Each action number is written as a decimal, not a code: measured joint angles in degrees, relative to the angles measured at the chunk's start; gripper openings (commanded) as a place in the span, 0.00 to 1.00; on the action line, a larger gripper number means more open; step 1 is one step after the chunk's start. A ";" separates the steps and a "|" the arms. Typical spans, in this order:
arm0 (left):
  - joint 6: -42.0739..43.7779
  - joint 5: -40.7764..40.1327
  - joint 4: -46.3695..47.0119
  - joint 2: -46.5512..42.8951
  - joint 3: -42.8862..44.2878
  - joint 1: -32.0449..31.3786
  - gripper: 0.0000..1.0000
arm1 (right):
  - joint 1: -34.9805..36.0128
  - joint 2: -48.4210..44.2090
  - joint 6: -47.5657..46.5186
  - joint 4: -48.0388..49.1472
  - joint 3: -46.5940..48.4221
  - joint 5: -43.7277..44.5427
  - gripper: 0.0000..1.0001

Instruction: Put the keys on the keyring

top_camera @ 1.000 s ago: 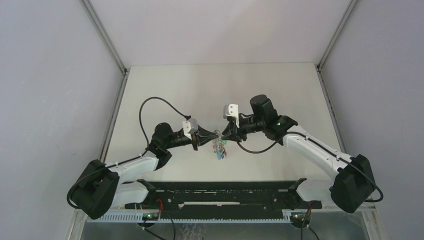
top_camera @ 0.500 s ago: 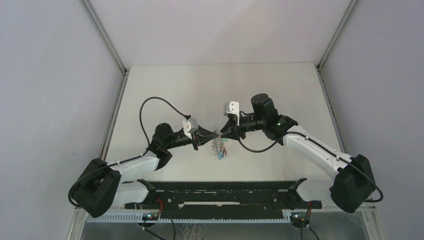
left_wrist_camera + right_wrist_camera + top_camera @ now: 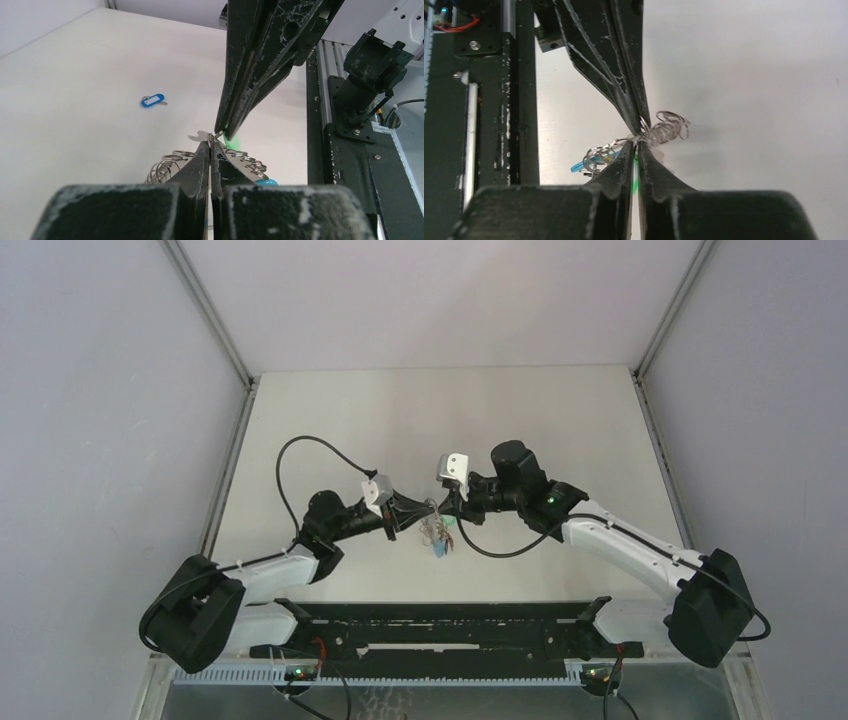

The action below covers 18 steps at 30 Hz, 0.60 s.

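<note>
Above the middle of the bench (image 3: 400, 410), the top view shows the left hand (image 3: 424, 511) and the right hand (image 3: 443, 508) meeting tip to tip. The keyring (image 3: 438, 537) hangs as a small bundle directly under that meeting point. It reads there only as silver wire with blue and green specks.

Left wrist view:
- The left hand (image 3: 210, 146) enters from the bottom edge. Its fingers are pressed together, with only a hairline slit between them, and are clenched on the keyring.
- Silver links (image 3: 172, 162) of the keyring spill out on both sides of the fingers. The light-blue sleeve (image 3: 265, 182) shows low on the right.
- The right hand (image 3: 221, 133) descends from the top edge with its fingers likewise together. Its tips almost touch the left tips.
- The green-tagged key (image 3: 231, 144) sits just under the right tips.
- A blue key tag (image 3: 152, 100) lies flat on the bench, well apart from both hands.

Right wrist view:
- The right hand (image 3: 635, 146) enters from the bottom edge, clenched. The green-tagged key (image 3: 635, 184) is visible in the slit between its fingers.
- The left hand (image 3: 642, 121) comes down from the top edge, fingers together, tip against tip with the right.
- Coiled silver links (image 3: 668, 127) stand just right of the junction. More links and the light-blue sleeve (image 3: 580, 166) trail to the lower left.
</note>
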 measured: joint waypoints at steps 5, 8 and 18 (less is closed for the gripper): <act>-1.49 -0.90 2.19 0.31 -1.16 -0.04 0.00 | 0.57 -0.79 0.00 0.68 -1.09 3.69 0.00; -2.64 -1.11 4.17 0.96 -1.46 -0.04 0.00 | 0.85 -0.98 -0.07 0.83 -1.33 4.68 0.00; -9.22 -0.50 15.65 6.49 -3.13 0.61 0.00 | 0.79 -0.98 -0.92 0.37 -1.66 1.97 0.04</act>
